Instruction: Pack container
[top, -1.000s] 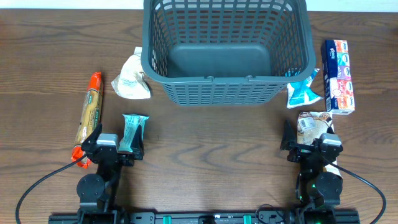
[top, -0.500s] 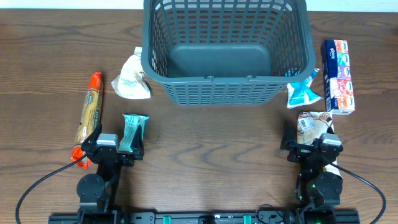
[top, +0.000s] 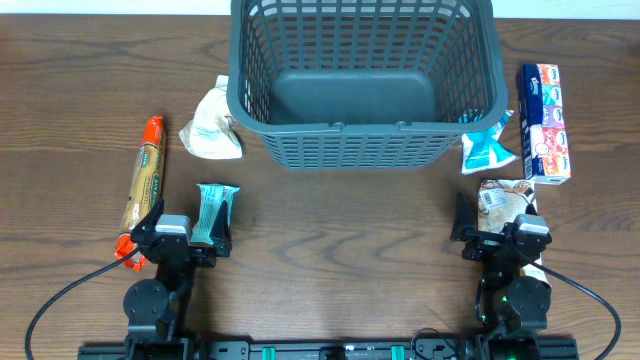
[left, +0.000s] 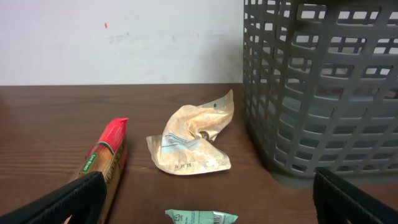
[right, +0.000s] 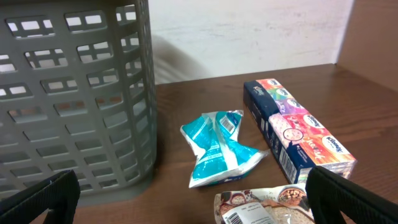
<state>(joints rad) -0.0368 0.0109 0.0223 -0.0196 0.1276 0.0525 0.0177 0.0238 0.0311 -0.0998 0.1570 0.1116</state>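
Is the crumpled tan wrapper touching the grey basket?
Apart. The left wrist view shows a strip of bare table between the crumpled tan wrapper and the grey basket.

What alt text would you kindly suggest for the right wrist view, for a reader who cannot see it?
A dark grey slotted basket fills the left, standing on a brown wooden table. To its right lie a crumpled teal wrapper and a long colourful box, with a printed pouch at the bottom edge.

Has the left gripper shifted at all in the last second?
No. In the overhead view the left gripper sits at the same spot beside the green packet, with the same gap to the basket.
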